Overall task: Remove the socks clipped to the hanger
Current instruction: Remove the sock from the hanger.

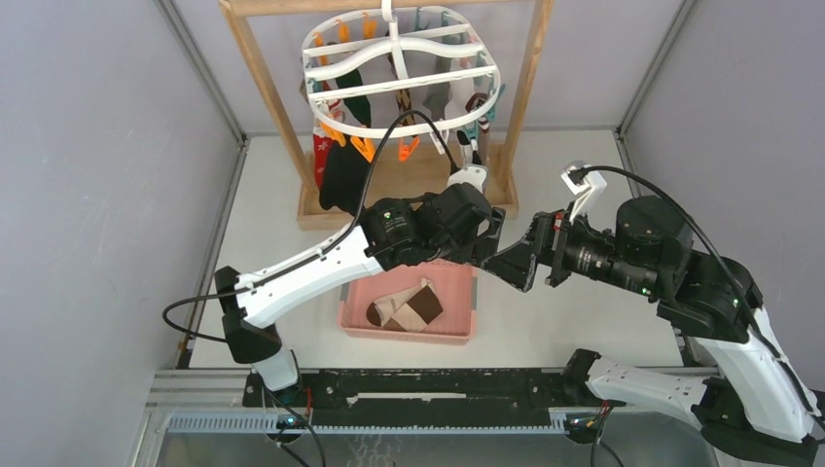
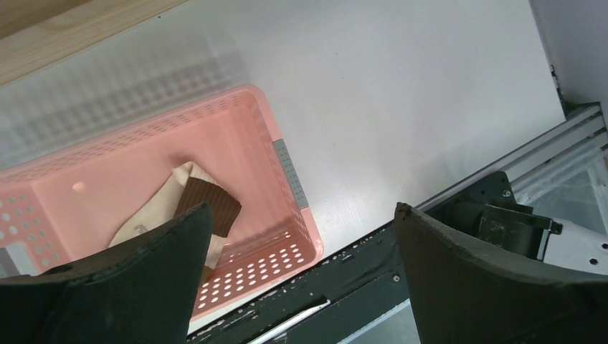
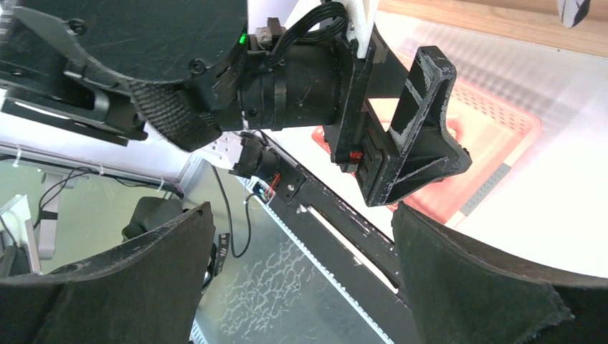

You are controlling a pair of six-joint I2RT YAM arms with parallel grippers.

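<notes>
socks (image 1: 342, 173) hang from the clips of the white hanger (image 1: 401, 70) at the far end of the table (image 1: 584, 326), and the hanger is hooked on a wooden frame (image 1: 261, 86). a black one and a red patterned one dangle at the left, grey and striped ones at the right. nearer the arms sits a pink basket (image 2: 240, 118) with one beige-and-brown sock (image 2: 211, 204) lying inside it. the left gripper (image 2: 301, 287) hovers above the basket's right end, its fingers spread as wide as they go with nothing between them. below the gap lie the basket's corner, bare table and the black rail at the table's edge. the right gripper (image 3: 301, 287) points leftward at the left one, just beside it but apart from it, also spread fully wide and holding nothing. both grippers are well apart from the hanger and the clipped socks.
</notes>
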